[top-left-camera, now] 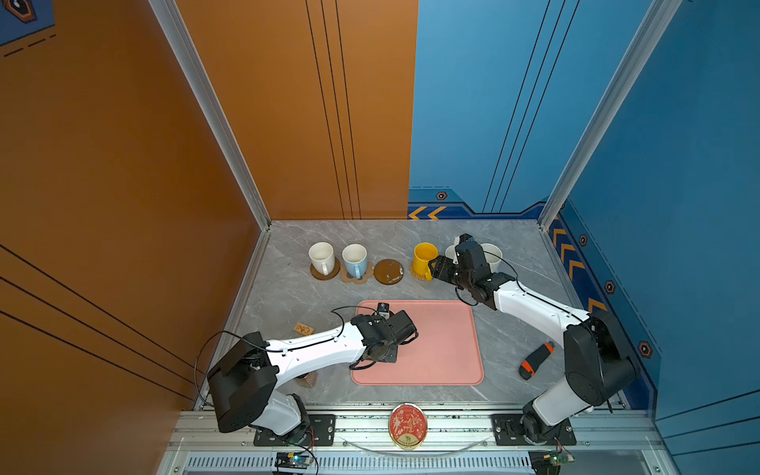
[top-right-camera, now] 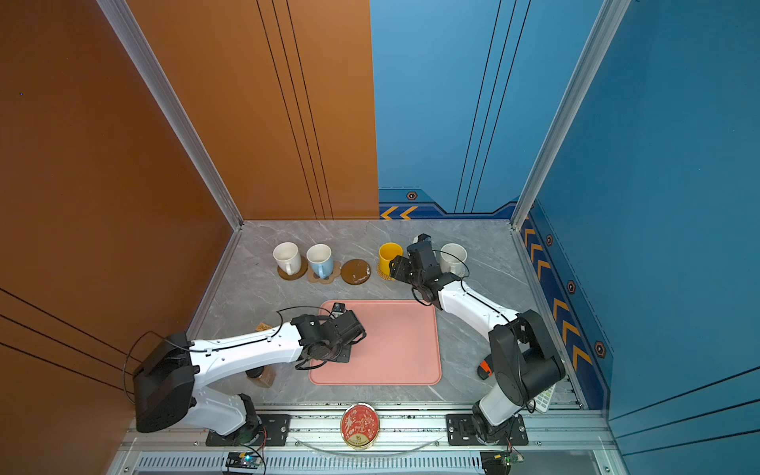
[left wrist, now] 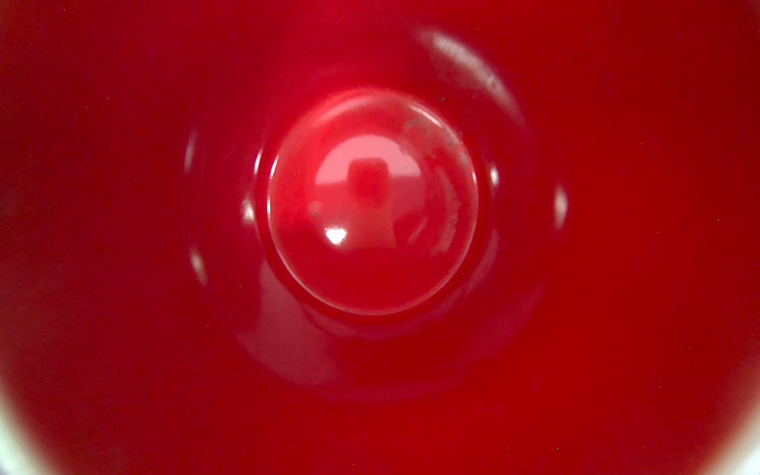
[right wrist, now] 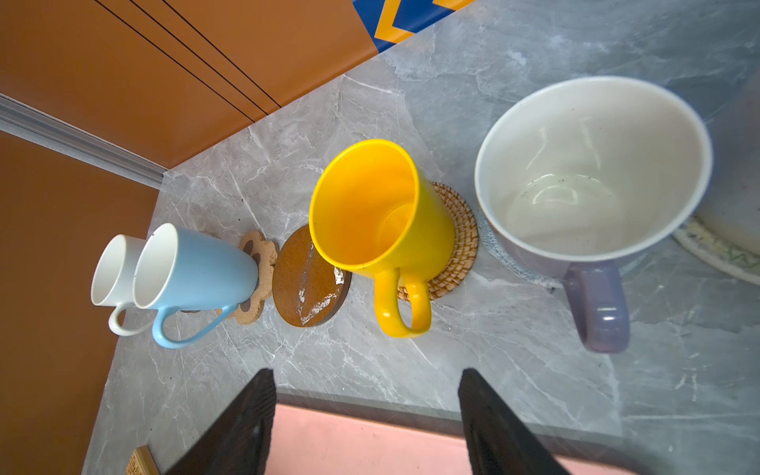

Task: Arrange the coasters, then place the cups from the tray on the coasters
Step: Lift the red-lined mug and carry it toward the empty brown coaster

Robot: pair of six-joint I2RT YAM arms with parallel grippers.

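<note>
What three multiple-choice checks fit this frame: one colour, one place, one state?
1. Colour of the mug on the rattan coaster? A white B lavender C yellow
2. Where is the bare brown disc? A between the light blue mug and the yellow mug B at the row's left end C at the row's right end
3. State of the right gripper? A open, empty B shut on a mug C shut on a coaster

Key: C, the yellow mug stands on it; A, those mugs flank it; A, its fingers are apart with nothing between.
</note>
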